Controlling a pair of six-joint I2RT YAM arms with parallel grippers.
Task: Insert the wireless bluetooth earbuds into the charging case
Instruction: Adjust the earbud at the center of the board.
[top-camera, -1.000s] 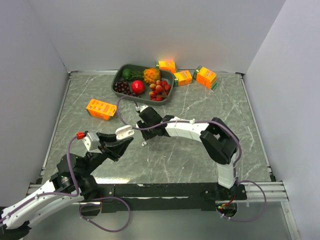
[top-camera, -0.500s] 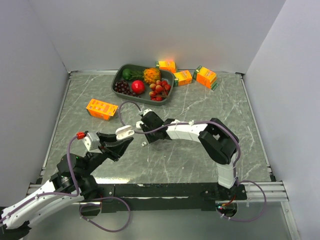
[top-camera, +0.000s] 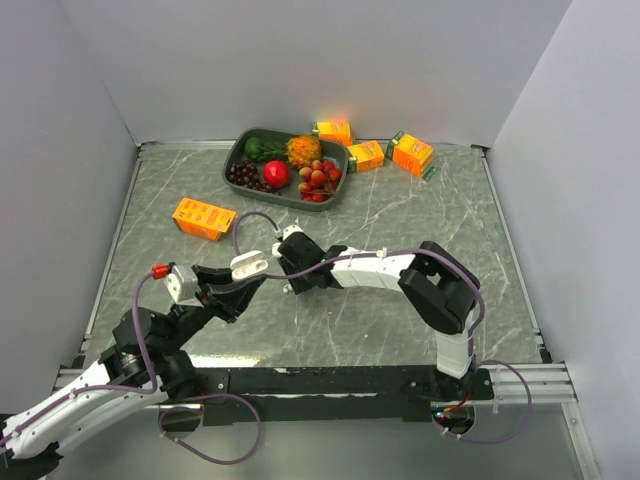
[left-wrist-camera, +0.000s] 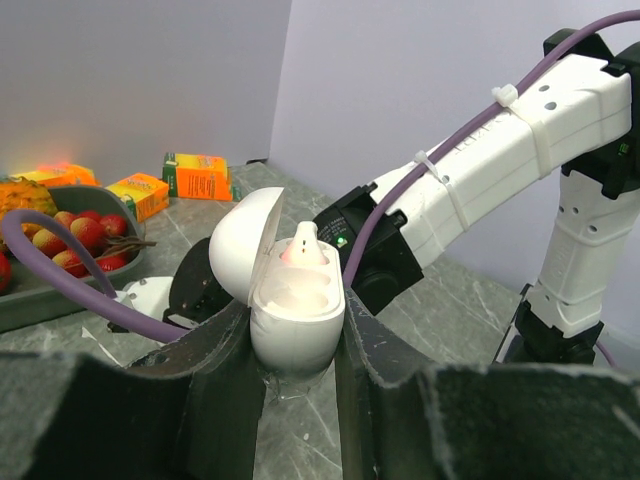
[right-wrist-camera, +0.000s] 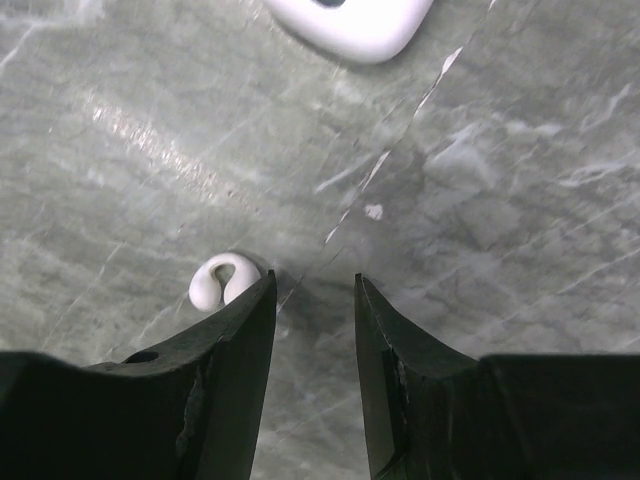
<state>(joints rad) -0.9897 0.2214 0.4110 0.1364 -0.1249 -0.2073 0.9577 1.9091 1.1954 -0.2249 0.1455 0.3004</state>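
While your left gripper (left-wrist-camera: 295, 345) pinches the open charging case (left-wrist-camera: 297, 315) by its base, one earbud (left-wrist-camera: 303, 245) stands in a well of it. Your right gripper (right-wrist-camera: 315, 300) hangs low over the table (right-wrist-camera: 480, 200), jaws spread, nothing between them. A loose earbud (right-wrist-camera: 222, 280) lies just outside one finger, and a second white case (right-wrist-camera: 350, 20) lies farther off.

Four cartons (top-camera: 203, 219), two cases (left-wrist-camera: 297, 310), two earbuds (right-wrist-camera: 222, 280)

No legible text or markings
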